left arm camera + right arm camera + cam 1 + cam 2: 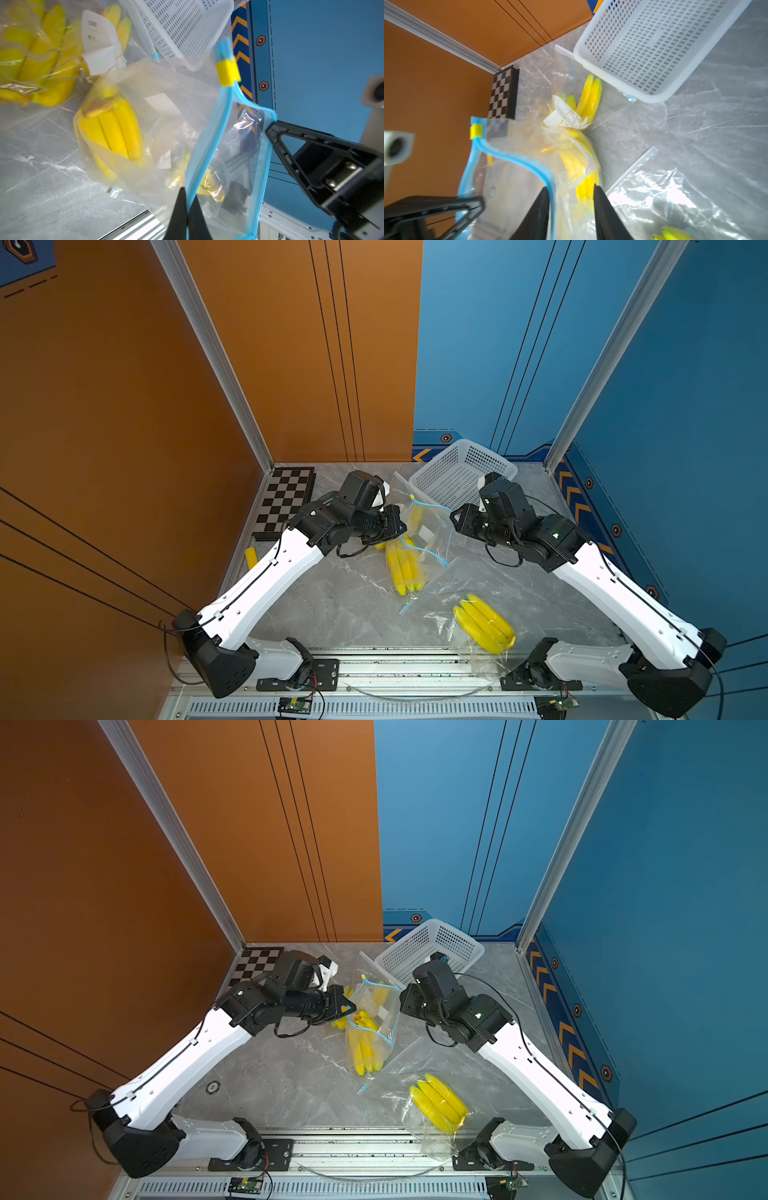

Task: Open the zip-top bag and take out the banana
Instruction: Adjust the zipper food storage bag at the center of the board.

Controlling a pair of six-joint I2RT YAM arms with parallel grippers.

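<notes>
Left gripper point(188, 194) is clamped shut on one blue lip of the bag point(432, 531), whose mouth is lifted between the arms. Right gripper point(569, 188) has its jaws apart with nothing pinched; the other lip runs just inside one finger. The banana point(405, 568) sits in the bag's low end, toward the tabletop point(353, 614).

The mouth looks unzipped, with the slider point(227, 71) at the far end. I'd hold the left pinch firm, tension the lip, then send the right gripper in toward the stem.

Can't tell whether the bag's bottom rests on the tabletop. Film glare blurs the stem. A second bagged bunch point(484, 628) lies nearby, so don't mix them up.
</notes>
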